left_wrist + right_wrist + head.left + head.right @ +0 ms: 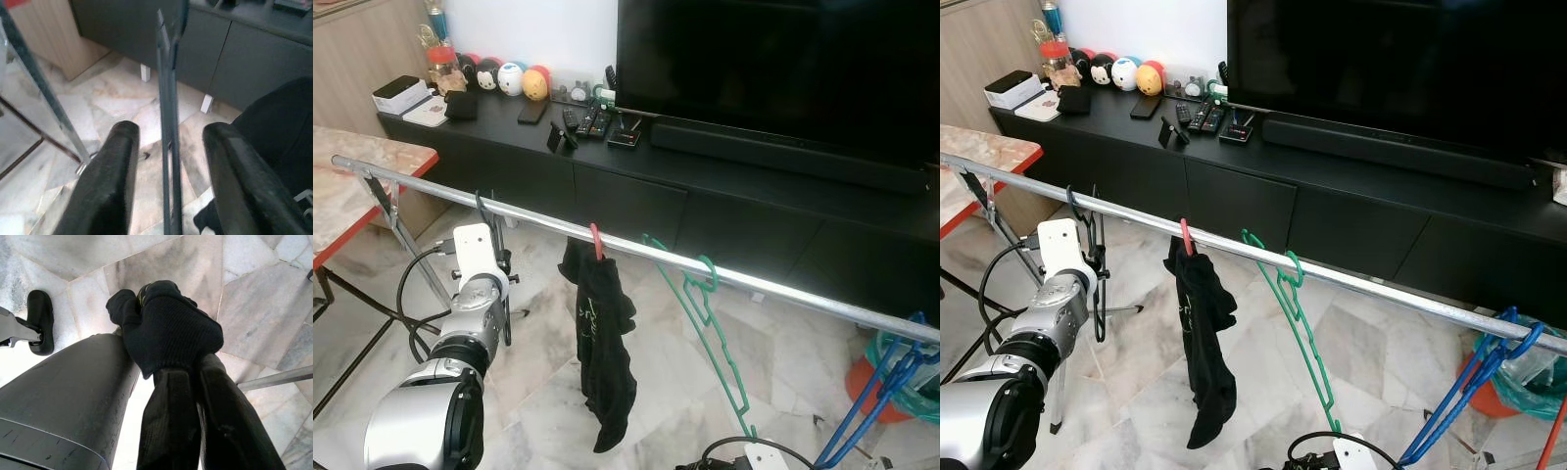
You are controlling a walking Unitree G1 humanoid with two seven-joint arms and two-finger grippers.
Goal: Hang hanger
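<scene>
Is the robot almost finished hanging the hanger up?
Nearly. The dark hanger already hooks over the metal rail. The left gripper is open around its stem, not pinching it. What's left is pulling the arm away. The right gripper holds a black cloth.

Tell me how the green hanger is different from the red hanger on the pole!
The green hanger is bare, while the red hanger carries a black garment. The green hanger's whole thin frame shows, slanting down toward the floor; of the red hanger little more than the hook shows above the cloth. The green one hangs further to the robot's right. Both are hooked over the same metal pole.
</scene>
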